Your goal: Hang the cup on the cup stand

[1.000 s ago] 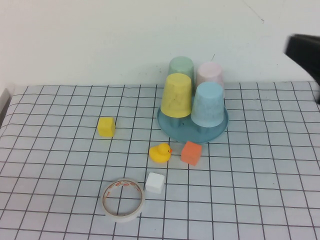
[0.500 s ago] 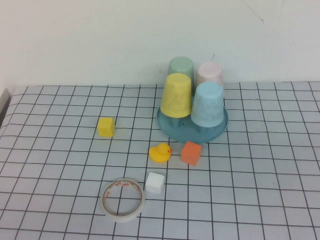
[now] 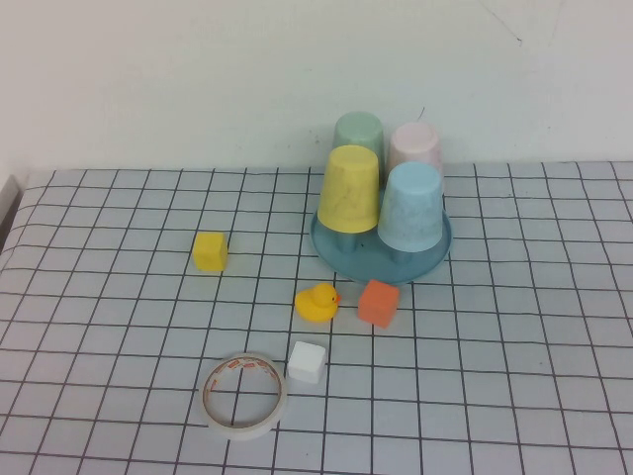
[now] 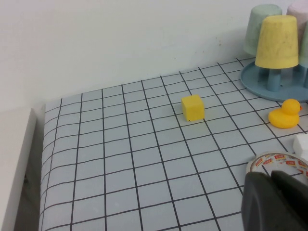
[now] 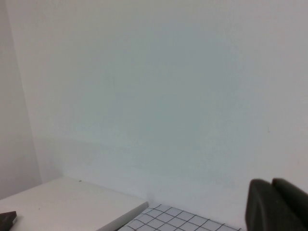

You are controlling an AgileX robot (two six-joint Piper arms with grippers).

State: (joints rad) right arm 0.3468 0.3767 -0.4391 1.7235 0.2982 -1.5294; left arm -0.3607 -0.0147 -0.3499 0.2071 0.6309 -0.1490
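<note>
The light blue cup (image 3: 411,206) sits upside down on the front right of the teal cup stand (image 3: 381,259), at the back of the table in the high view. No gripper touches it, and neither arm shows in that view. My left gripper (image 4: 272,174) is shut and empty, high above the table, well short of the cup stand (image 4: 260,84). My right gripper (image 5: 272,182) is shut and empty, facing the bare white wall, away from the cups.
A yellow cup (image 3: 349,188), a green cup (image 3: 357,134) and a pink cup (image 3: 414,145) also stand inverted on the stand. In front lie a yellow cube (image 3: 210,250), a rubber duck (image 3: 316,301), an orange cube (image 3: 378,302), a white cube (image 3: 307,361) and a tape roll (image 3: 244,395).
A dark arm that showed at the high view's upper right edge one second ago has left that view. The cups and the small objects have not moved.
</note>
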